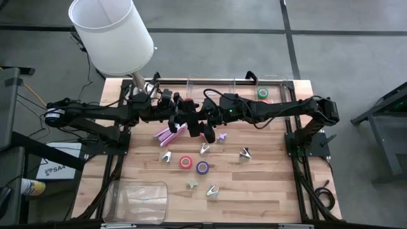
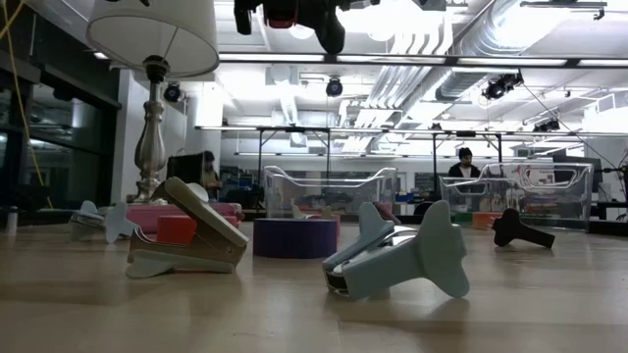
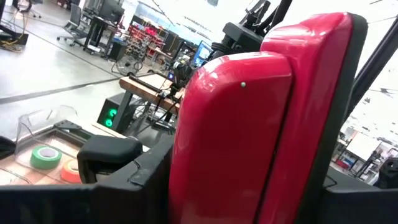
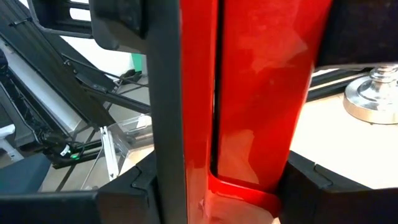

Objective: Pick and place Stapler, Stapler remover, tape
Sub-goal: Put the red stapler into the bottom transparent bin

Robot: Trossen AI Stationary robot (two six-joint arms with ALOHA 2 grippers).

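A red stapler with a black base [image 3: 249,124] hangs high above the middle of the table, between my two grippers. In the high view only a sliver of the stapler [image 1: 189,102] shows. My left gripper [image 1: 184,117] reaches in from the table's left and my right gripper [image 1: 206,124] from its right; both are shut on the stapler. In the low view the grippers and the stapler [image 2: 285,15] show at the top. On the table lie a pink stapler [image 1: 170,133], a red tape roll [image 1: 186,162], a purple tape roll [image 1: 202,167] and several claw-shaped stapler removers [image 1: 245,153]. My left gripper has the red stapler between its two fingers, one at the red top [image 3: 177,162], the other at the black base [image 3: 339,174]. The fingers come level from the table's left. The stapler is clear of the table. My right gripper pinches the same stapler between its two fingers, one at the black strip [image 4: 165,168], the other at the red side [image 4: 292,162]. The fingers come about level from the table's right. Which end of the stapler they are on does not show.
Clear bins [image 1: 235,86] line the far edge; one holds a green tape roll [image 1: 262,93]. A clear container [image 1: 138,194] lies at the near left. A white-shaded lamp [image 1: 111,32] stands at the far left corner. Stapler removers [image 2: 402,260] and purple tape [image 2: 296,237] lie below the grippers.
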